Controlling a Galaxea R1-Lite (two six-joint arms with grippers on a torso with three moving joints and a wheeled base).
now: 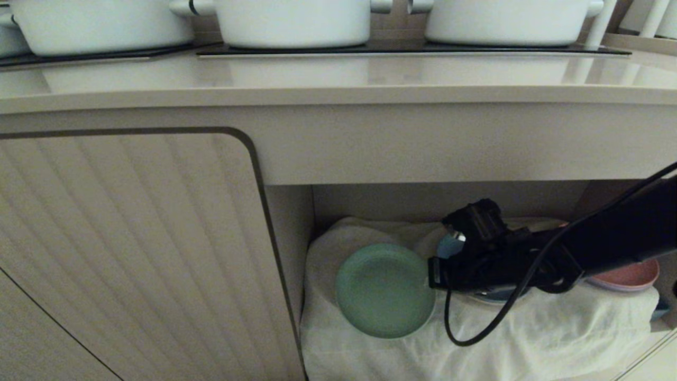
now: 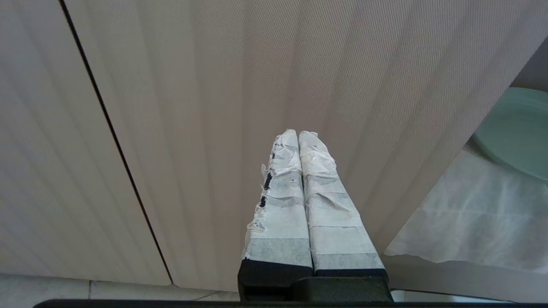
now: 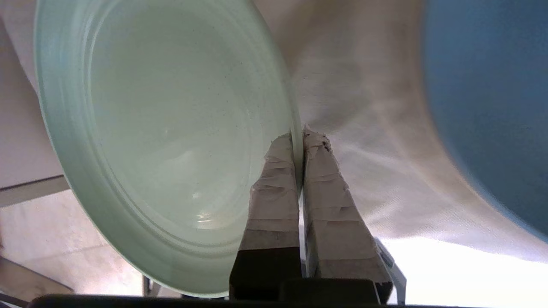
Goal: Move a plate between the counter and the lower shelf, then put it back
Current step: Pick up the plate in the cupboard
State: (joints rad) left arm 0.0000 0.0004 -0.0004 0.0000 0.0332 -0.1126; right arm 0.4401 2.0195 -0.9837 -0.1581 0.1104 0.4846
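1. Beige-walled lower shelf [image 1: 529,201], draped in off-white cloth [image 1: 529,328], sits beneath the long smooth beige counter [image 1: 338,84].
2. Right gripper [image 3: 298,141] reaches into the shelf, fingers pinched tight on the rim of the round mint-green plate [image 1: 383,290].
3. Round blue plate [image 3: 492,107] lies just beside, partly behind the arm.
4. Left gripper [image 2: 298,137] faces a ribbed beige cabinet door [image 2: 214,107], fingers pressed together, empty.

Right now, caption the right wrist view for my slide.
Right hand shut on the rim of the green plate, blue plate beside it.
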